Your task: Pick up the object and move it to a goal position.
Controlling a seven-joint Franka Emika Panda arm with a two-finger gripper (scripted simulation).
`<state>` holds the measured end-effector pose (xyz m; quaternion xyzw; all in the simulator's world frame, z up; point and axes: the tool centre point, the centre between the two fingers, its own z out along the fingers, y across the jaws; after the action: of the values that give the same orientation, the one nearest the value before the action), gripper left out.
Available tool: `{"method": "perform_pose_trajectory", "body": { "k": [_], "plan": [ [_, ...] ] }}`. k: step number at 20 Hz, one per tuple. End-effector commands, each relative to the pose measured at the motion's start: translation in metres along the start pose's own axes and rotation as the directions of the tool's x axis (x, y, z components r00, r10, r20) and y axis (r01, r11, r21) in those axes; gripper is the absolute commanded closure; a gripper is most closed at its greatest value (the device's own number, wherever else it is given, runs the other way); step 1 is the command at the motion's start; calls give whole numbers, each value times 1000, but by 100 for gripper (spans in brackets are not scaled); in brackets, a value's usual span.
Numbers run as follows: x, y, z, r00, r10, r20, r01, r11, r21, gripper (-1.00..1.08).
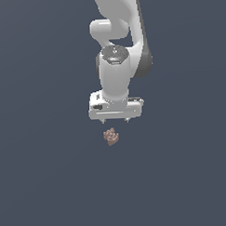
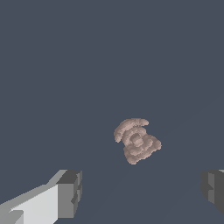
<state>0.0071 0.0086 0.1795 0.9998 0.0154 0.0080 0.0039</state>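
The arm [image 1: 119,45] is smooth and glossy white, built of rounded, tube-like segments with a darker grey band down one side and a flat grey disc set into the joint above the wrist. It ends in a boxy white hand [image 1: 115,120] whose body is a wide, squared bar; only two short tips poke out beneath it in the exterior view. In the wrist view the fingers [image 2: 70,192] show as blocky, matte grey pads with stepped, faceted faces, one mounted on a pale white slab, the other cut off at the picture's edge. They stand far apart with nothing between them — the hand is open and holds nothing.

The object [image 1: 111,136] is a small lumpy clump, much smaller than the hand. Up close in the wrist view it [image 2: 136,141] looks like soft, coiled ridges piled on one another — a rough swirl with a rounded lobe on one side and a broader, layered mass on the other. Its colour is a dusty reddish-brown with paler tan highlights along the ridges, and its surface is dull rather than shiny.

The clump lies on a plain, flat, dark blue-grey surface [image 1: 48,183], just below the hand's tips in the exterior view and apart from them, roughly between the two fingers' lines.
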Motion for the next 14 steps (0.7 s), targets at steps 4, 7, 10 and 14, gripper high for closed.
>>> {"method": "perform_pose_trajectory", "body": {
  "k": [4, 7, 10, 14],
  "plan": [
    [2, 0, -2, 1000, -7, -5, 7, 1000, -2, -92],
    [7, 1, -10, 999, -25, -21, 25, 1000, -6, -92],
    [11, 1, -16, 999, -41, -35, 40, 999, -11, -92],
    [12, 1, -17, 998, -42, -37, 42, 999, -12, -92]
  ]
}}
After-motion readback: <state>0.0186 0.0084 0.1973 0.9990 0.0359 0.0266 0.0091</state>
